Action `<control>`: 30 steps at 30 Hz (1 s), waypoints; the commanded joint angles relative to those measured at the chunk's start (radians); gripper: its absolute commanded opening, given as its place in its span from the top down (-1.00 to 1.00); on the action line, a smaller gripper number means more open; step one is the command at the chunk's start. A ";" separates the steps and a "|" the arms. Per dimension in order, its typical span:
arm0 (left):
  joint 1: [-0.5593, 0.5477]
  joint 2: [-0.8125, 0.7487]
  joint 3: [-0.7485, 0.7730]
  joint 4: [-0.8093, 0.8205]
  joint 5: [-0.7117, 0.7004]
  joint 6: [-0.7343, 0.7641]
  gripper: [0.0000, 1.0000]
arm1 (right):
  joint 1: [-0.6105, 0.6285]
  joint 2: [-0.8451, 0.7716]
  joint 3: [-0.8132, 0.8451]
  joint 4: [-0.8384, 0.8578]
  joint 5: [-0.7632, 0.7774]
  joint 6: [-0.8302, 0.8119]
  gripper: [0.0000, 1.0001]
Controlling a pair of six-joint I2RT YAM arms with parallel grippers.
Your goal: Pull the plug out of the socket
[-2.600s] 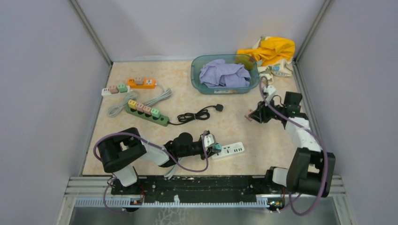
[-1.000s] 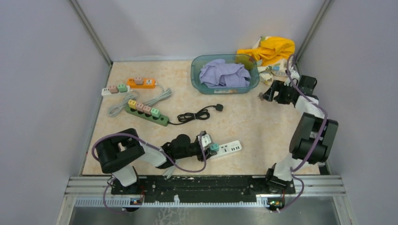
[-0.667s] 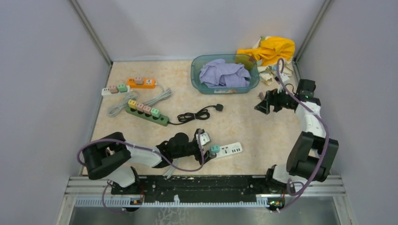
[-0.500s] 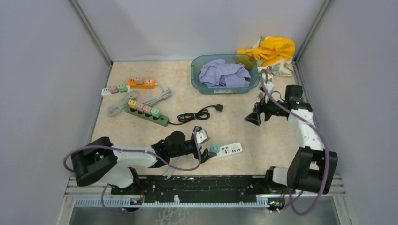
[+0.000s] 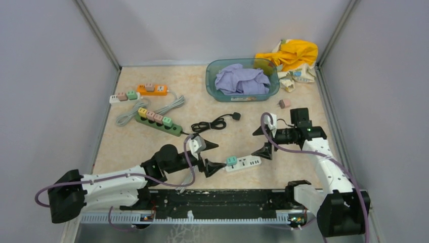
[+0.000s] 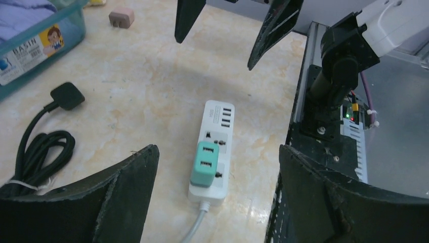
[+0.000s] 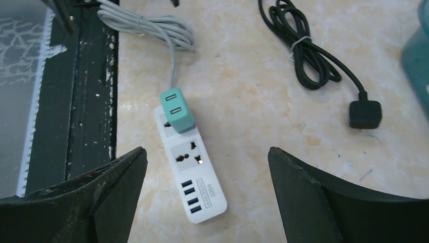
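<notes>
Left gripper (image 5: 221, 155): jaws now spread, backed off teal plug (image 5: 231, 161), nothing held. Plug just ahead of it, still seated in white strip (image 5: 248, 162), cord-end socket, so pull not done. Plug stands upright, USB face up. Strip's long axis runs away from left gripper toward right gripper (image 5: 253, 144), newly swung in, spread, hovering near strip's USB end.

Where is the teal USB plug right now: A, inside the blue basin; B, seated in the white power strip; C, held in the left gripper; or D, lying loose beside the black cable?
B: the teal USB plug stands plugged into the white power strip, in the socket nearest its cord.
</notes>
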 commanded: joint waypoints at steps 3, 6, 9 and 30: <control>-0.002 -0.114 -0.144 0.107 -0.051 -0.122 -1.00 | 0.058 -0.036 -0.048 -0.040 -0.077 -0.179 -0.81; -0.002 -0.159 -0.194 0.157 -0.079 -0.134 -1.00 | 0.070 -0.027 -0.056 -0.057 -0.072 -0.209 -0.82; -0.002 -0.197 -0.218 0.165 -0.129 -0.138 -1.00 | 0.078 -0.017 -0.063 -0.072 -0.071 -0.239 -0.83; 0.004 -0.160 -0.298 0.258 -0.114 0.121 -1.00 | 0.045 0.139 -0.020 -0.209 -0.031 -0.439 -0.98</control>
